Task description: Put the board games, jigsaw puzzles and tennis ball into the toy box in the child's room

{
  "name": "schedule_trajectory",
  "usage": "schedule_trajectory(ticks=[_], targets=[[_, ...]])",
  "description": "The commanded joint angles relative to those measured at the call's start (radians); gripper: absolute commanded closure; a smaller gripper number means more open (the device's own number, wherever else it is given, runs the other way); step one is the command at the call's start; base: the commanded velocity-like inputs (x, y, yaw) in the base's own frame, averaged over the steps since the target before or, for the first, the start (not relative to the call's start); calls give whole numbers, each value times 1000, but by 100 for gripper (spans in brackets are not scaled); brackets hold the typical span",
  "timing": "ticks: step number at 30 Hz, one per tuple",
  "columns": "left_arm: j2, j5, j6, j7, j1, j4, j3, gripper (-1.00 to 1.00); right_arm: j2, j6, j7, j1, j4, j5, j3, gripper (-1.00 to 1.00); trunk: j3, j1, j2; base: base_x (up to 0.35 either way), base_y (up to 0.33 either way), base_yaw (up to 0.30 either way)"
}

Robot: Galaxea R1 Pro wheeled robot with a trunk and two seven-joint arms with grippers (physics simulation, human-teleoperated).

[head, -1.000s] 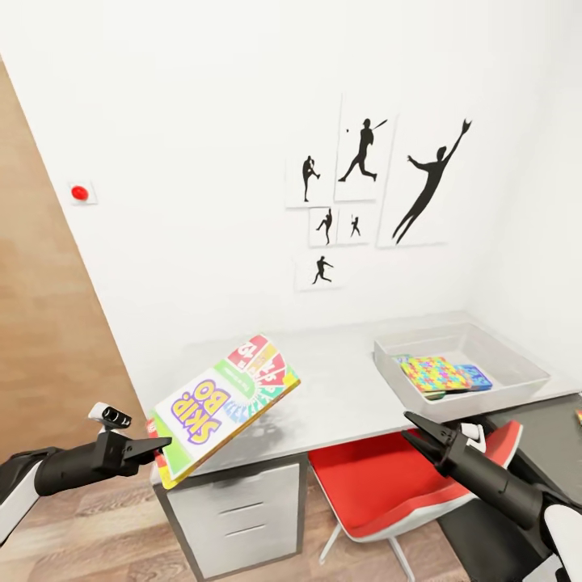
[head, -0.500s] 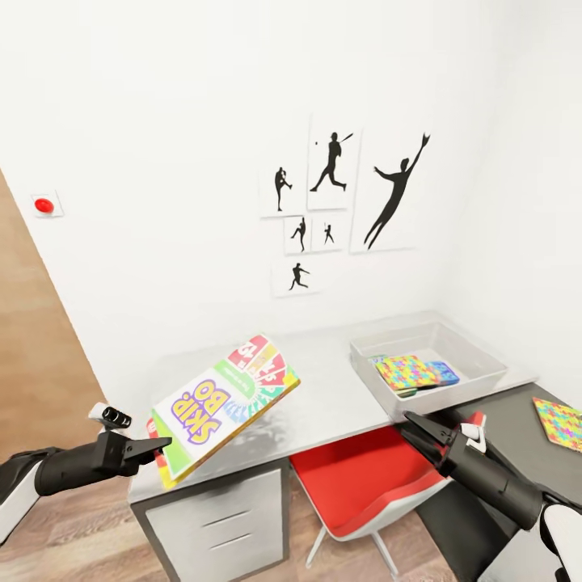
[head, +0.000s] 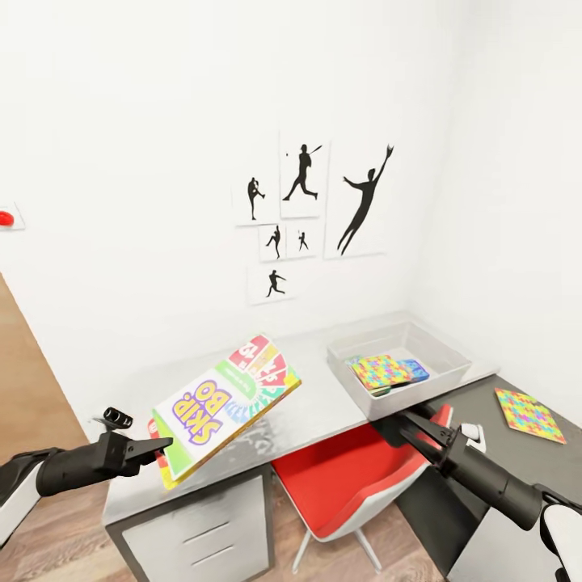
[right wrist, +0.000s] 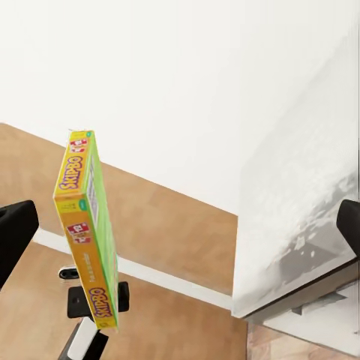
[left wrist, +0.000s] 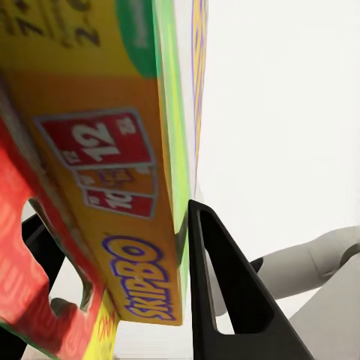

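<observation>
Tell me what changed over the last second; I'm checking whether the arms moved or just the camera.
The view swung right: wall pictures, table and toy box slid left, and a jigsaw puzzle on the dark cabinet came into view. The left gripper still holds the Skip-Bo box, tilted as before; the right gripper stays empty.

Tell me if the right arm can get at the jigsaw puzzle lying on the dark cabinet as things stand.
Probably yes. The right gripper is empty, fingers apart, over the red chair. The jigsaw puzzle lies flat on the dark cabinet with nothing on it or between; the arm would need to swing out to its own side.
</observation>
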Motion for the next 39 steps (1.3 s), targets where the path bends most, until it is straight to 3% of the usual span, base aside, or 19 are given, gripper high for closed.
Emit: schedule_trajectory(ticks=[1, 21, 26, 30, 33, 37, 39], targets=[[1, 4, 10, -2, -1, 0, -2, 100, 0, 5, 7, -1, 0, 6, -2, -100, 3, -4, 6, 0, 0, -195], [-3, -5, 7, 1, -1, 0, -3, 100, 0, 5, 7, -1, 1, 6, -3, -100, 91, -80, 146, 0, 0, -184], [-7, -40, 7, 12, -1, 0, -20, 100, -4, 5, 8, -1, 5, 6, -18, -100, 113, -99, 181, 0, 0, -164], [-61, -46, 10, 97, -44, 1, -23, 100, -9, 5, 8, -1, 25, 6, -52, -100, 131, -115, 209, 0, 0, -161], [-130, -46, 10, 177, -98, 42, -24, 100, -11, 5, 8, -1, 37, 6, -61, -100, 135, -115, 209, 0, 0, -158], [-225, -54, 10, 225, -141, 146, -25, 100, -13, 5, 9, -1, 41, 5, -67, -100, 141, -115, 209, 0, 0, -155], [-254, -68, 10, 250, -167, 179, -25, 100, -13, 5, 10, -1, 41, 5, -83, -100, 143, -115, 209, 0, 0, -154]])
